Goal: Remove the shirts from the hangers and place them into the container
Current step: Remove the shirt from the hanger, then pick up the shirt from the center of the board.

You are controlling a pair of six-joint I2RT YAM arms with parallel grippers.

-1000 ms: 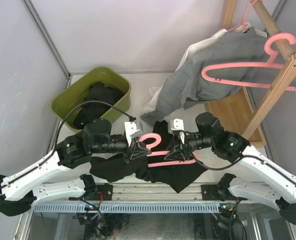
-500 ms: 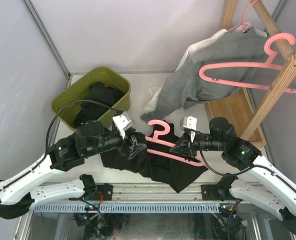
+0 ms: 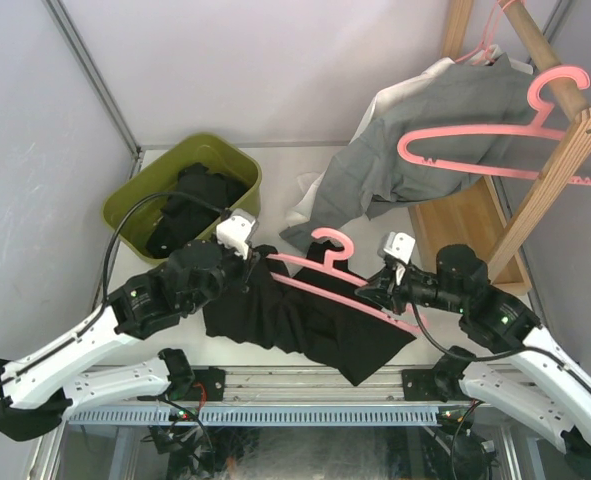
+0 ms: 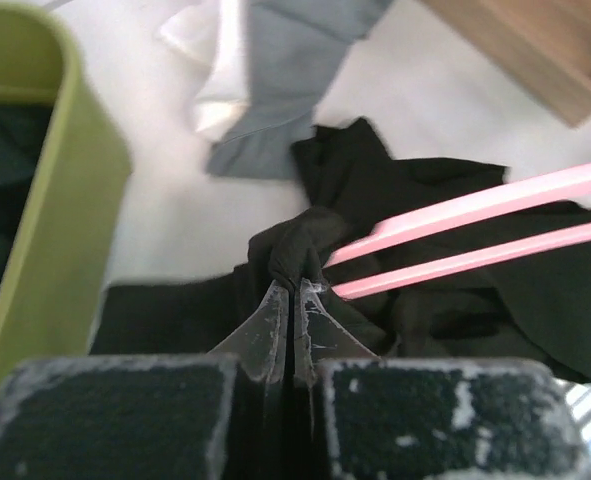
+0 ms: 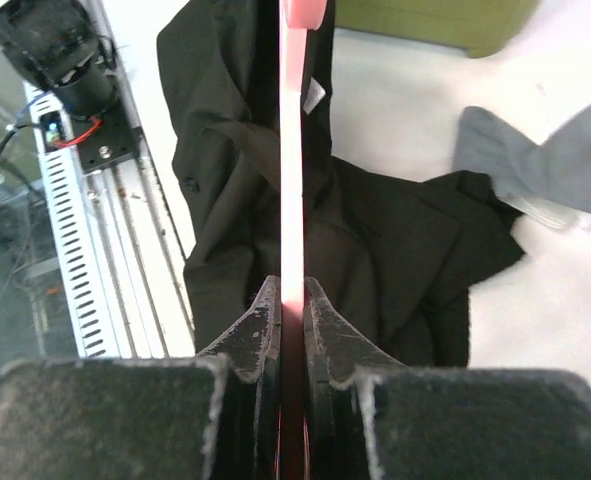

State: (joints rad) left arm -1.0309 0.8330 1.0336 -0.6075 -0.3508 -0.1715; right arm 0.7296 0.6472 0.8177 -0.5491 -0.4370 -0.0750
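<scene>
Four shirts show in the top view. The first black shirt (image 3: 305, 325) lies spread on the desk (image 3: 285, 175) toward 6 o'clock, between the two arms. The second black shirt (image 3: 190, 205) is bundled inside the container (image 3: 140, 180), a single olive-green tub at 10 o'clock. The grey shirt (image 3: 375, 175) and the white shirt (image 3: 400, 95) hang together from the wooden rack (image 3: 560, 150) at 2 o'clock. Their lower ends reach down to the desk just beyond the first black shirt.

Three pink hangers can be counted. The first hanger (image 5: 293, 150) sits in the first black shirt, its hook pointing toward 12 o'clock and its arms running across the cloth toward 4 o'clock. The second hanger (image 3: 475, 127) hangs empty on the rack's pole with the grey shirt behind it. The third hanger (image 3: 482, 48) shows only its hook at the top of the rack.

There are two arms, one gripper each. The left gripper (image 4: 293, 290), at 9 o'clock of the first black shirt, has its fingers pressed together on a bunched fold of that shirt, right beside the end of the first hanger. The right gripper (image 5: 293, 285), at 3 o'clock of the shirt, is clamped on the flat bar of the first hanger, which runs straight out from between its fingers.
</scene>
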